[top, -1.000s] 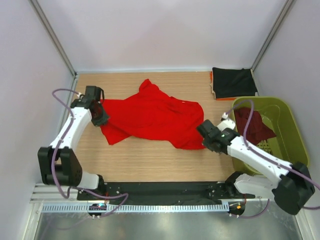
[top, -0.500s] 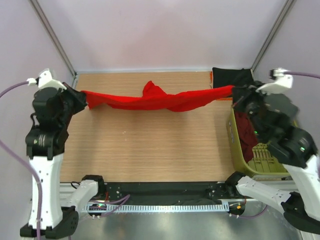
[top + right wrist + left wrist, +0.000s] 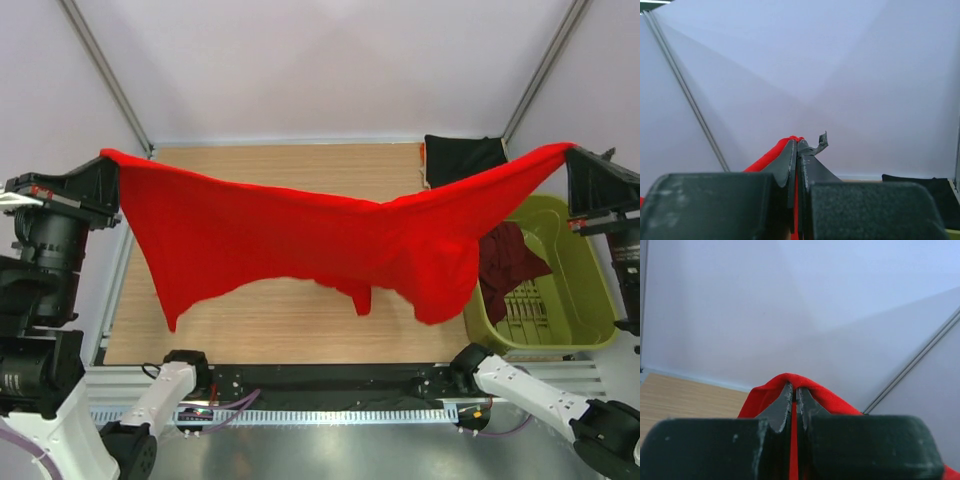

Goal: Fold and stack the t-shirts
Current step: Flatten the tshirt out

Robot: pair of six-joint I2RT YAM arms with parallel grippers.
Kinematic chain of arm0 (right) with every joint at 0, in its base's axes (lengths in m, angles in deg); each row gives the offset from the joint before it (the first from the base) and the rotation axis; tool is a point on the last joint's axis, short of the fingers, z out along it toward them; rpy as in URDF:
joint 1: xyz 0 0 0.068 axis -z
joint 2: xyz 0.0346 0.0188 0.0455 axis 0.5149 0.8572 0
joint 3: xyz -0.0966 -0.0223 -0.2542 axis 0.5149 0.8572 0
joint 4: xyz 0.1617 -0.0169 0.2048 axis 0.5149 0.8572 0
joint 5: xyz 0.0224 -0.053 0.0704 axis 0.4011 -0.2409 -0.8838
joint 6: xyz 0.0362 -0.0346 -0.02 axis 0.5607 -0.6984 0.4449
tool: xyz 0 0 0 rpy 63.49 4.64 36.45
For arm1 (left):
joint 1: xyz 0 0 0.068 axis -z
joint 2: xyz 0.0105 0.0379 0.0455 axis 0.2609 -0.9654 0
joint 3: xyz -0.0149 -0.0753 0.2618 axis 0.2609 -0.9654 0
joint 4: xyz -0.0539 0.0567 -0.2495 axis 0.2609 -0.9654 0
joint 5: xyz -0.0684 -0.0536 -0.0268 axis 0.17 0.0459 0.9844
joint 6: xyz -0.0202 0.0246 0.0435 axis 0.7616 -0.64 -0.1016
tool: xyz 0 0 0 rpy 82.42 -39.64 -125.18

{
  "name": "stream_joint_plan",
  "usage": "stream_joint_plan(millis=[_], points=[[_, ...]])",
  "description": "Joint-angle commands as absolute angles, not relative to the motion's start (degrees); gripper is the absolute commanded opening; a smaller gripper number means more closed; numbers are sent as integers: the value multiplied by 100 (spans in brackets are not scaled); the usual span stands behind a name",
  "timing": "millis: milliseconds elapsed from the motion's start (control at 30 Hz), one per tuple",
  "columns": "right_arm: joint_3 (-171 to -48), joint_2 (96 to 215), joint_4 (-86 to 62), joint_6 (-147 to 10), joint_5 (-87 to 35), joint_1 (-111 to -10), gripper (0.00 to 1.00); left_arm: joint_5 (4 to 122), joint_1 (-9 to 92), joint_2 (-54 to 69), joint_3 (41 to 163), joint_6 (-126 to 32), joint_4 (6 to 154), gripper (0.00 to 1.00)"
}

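The bright red t-shirt (image 3: pixel 300 240) hangs spread out high above the table, stretched between both grippers. My left gripper (image 3: pixel 105 162) is shut on its left corner; the red cloth (image 3: pixel 770 395) wraps over the fingertips in the left wrist view. My right gripper (image 3: pixel 572 152) is shut on its right corner, red cloth (image 3: pixel 782 150) showing beside the fingers. The black t-shirt (image 3: pixel 465 162) lies folded at the back right of the table. The dark maroon t-shirt (image 3: pixel 505 255) lies crumpled in the olive-green basket (image 3: pixel 580 300).
The basket stands at the table's right edge. The wooden table (image 3: pixel 280 320) shows below the hanging shirt. Pale walls and metal frame posts (image 3: pixel 105 80) enclose the space on three sides. The black shirt also shows low in the right wrist view (image 3: pixel 930 187).
Both arms have risen and pulled apart. The red shirt went from crumpled on the table to a taut band, and now hangs open in the air.
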State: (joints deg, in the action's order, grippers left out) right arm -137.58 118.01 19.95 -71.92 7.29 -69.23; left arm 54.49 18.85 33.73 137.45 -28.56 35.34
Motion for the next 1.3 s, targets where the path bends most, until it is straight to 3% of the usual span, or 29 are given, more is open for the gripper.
stream_joint_plan(millis=[0, 167, 333, 533, 633, 800, 933, 1067, 1267], points=[[-13482, 12381, 1711, -7866, 593, -6931, 1, 5298, 1899, 2776, 13628, -3249, 3649, 0], [-13181, 13021, 814, -8296, 971, -6940, 1, 5053, 1899, 2407, 12909, -3487, 4087, 0], [-14004, 14733, 111, -8936, 928, -6818, 1, 4518, 1899, 1513, 12863, -3662, 4957, 0], [-16060, 16729, -170, -9228, 927, -5983, 1, 4173, 1741, -123, 14623, -3839, 5389, 0], [-16834, 17038, -145, -9316, 560, -5667, 1, 4226, 1688, -635, 15540, -3821, 5388, 0], [-17357, 16979, 22, -9448, 155, -5402, 1, 4402, 1688, -592, 15843, -3812, 5740, 0], [-16357, 16364, 22, -9422, -91, -5411, 1, 4305, 1671, -144, 15124, -4102, 5749, 0], [-15056, 15433, 189, -9141, -495, -5411, 1, 4191, 1679, 795, 12792, -4199, 6267, 0], [-12938, 13833, 627, -8458, -935, -5411, 1, 3971, 1627, 1939, 10730, -4243, 6523, 0]])
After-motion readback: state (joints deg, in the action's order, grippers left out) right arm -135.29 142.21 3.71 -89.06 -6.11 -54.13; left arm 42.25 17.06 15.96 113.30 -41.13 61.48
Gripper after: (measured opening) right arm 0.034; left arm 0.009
